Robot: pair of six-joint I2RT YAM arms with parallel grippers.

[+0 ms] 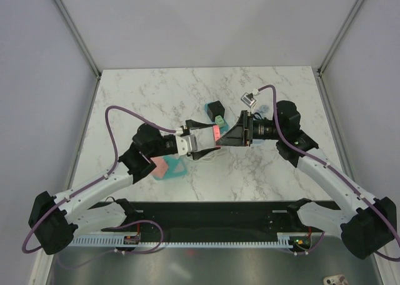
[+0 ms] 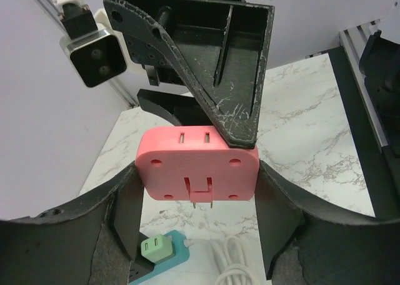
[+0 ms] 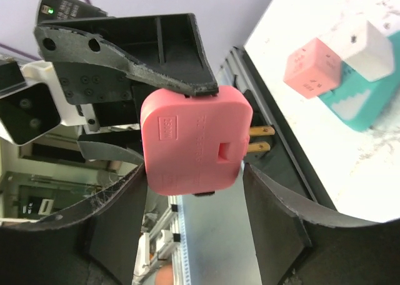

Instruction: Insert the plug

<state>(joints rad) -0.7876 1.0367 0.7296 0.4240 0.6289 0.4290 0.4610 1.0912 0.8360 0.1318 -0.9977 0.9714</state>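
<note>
Pink plug (image 1: 215, 134) is up in the air over the worktop (image 1: 156, 91) middle | left fingers (image 2: 125, 216) and right fingers (image 3: 269, 216) both squeeze it | not plugged in yet | teal strip (image 1: 178, 172) lies near left

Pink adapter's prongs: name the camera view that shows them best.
Right wrist view: both brass prongs jut from the side of the pink adapter, in profile. The left wrist view shows only short stubs at the adapter's lower edge. The top view shows only a pink sliver, no prongs.
</note>
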